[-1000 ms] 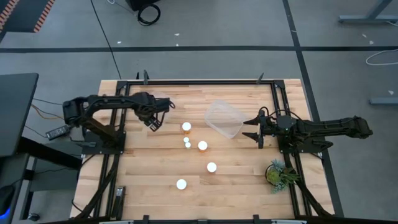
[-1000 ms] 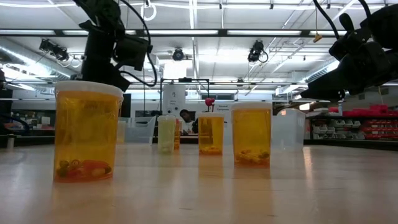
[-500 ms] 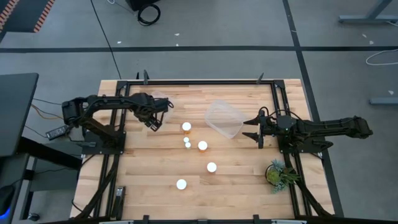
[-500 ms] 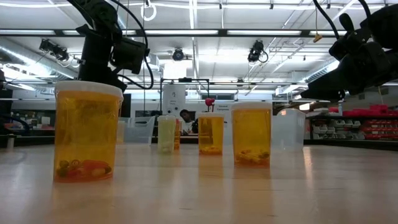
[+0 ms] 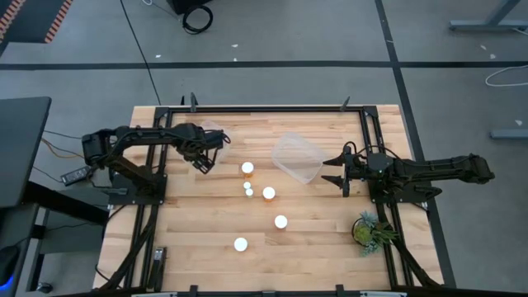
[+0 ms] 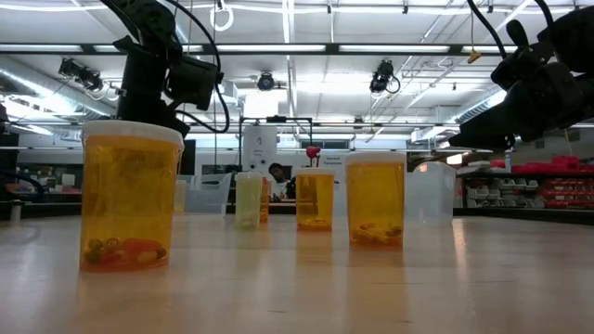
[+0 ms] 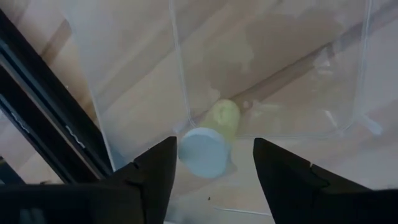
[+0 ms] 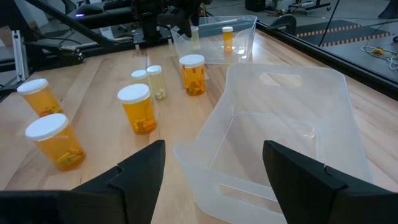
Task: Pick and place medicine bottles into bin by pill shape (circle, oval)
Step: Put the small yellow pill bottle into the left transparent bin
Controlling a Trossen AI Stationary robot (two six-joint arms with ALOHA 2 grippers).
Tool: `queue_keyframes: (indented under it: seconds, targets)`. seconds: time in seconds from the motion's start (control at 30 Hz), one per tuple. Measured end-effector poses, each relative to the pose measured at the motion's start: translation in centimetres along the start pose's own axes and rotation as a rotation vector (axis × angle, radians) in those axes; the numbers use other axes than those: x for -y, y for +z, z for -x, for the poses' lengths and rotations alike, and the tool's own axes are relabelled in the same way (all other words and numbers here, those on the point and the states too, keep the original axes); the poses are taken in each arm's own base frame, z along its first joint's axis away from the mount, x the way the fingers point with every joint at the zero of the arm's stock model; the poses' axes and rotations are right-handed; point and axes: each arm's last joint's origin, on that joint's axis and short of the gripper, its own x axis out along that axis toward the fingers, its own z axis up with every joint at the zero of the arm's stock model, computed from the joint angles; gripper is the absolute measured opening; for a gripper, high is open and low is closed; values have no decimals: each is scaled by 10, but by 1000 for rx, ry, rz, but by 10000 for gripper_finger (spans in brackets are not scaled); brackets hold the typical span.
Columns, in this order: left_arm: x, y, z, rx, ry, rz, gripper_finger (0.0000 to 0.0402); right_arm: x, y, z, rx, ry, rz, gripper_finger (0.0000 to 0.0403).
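Observation:
In the left wrist view a pale yellow medicine bottle (image 7: 222, 118) with a white cap (image 7: 202, 152) lies tilted inside a clear bin (image 7: 180, 62), cap toward me. My left gripper (image 7: 216, 142) (image 5: 202, 163) hangs open above it, one finger on each side of the cap and apart from it. That bin (image 5: 213, 129) sits at the table's far left. Several orange medicine bottles (image 5: 269, 193) stand upright mid-table. My right gripper (image 5: 332, 172) waits open beside a second clear bin (image 5: 299, 157).
An orange bottle (image 8: 227, 37) stands in the far-left bin (image 8: 239, 28). A small green plant (image 5: 369, 231) sits at the near right. Black frame rails (image 5: 363, 132) run along the table's sides. Bare wood lies near the front edge (image 5: 313, 264).

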Motion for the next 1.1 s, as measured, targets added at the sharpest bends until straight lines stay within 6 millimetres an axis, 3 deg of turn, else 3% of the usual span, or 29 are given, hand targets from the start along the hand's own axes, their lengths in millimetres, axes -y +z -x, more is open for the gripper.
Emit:
queue_keyframes:
  seconds: [0.3, 0.67, 0.83, 1.1]
  targets:
    - [0, 4, 4, 26, 9, -20, 218, 0, 0, 0, 0, 1, 0, 276]
    - [4, 29, 49, 182, -78, -17, 217, 0, 0, 0, 0, 0, 0, 276]
    - [15, 30, 64, 215, -169, -9, 213, 0, 0, 0, 0, 0, 0, 276]
    - [45, 25, 68, 225, -287, 3, 212, 0, 0, 0, 0, 0, 0, 276]
